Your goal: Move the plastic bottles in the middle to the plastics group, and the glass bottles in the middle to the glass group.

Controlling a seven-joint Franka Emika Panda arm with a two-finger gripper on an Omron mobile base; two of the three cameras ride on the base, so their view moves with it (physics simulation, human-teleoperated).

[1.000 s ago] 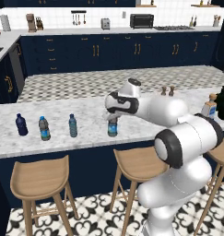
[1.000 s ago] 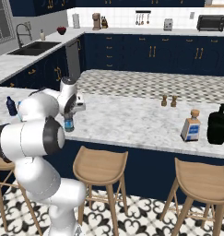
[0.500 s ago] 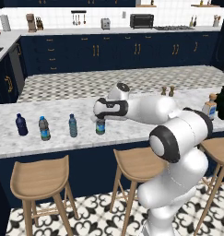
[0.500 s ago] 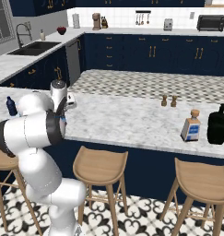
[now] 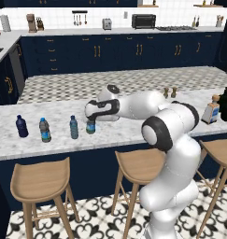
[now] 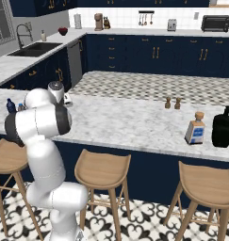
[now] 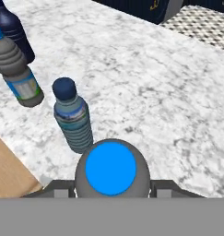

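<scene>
Your arm swung left along the counter (image 5: 54, 147), carrying the water bottle (image 5: 90, 126) clenched in the gripper (image 5: 91, 122) until it stood just right of the teal bottle (image 5: 74, 128), nearly delivered into the plastics group.

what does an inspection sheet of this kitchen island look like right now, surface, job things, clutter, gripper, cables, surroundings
surface: white-grey marbled island counter, dry, nothing spilled.
job's things: clear-grey plastic water bottle with blue cap in the gripper, next to the slim teal-blue bottle; second blue-capped water bottle and small dark navy bottle stand further left; squarish pale glass bottle with brown stopper upright beside the large squat black bottle.
clutter: two small brown shakers mid-counter.
grippers: shut on the water bottle.
cables: nothing seen.
surroundings: three wooden stools, navy cabinets, patterned tile floor.
</scene>
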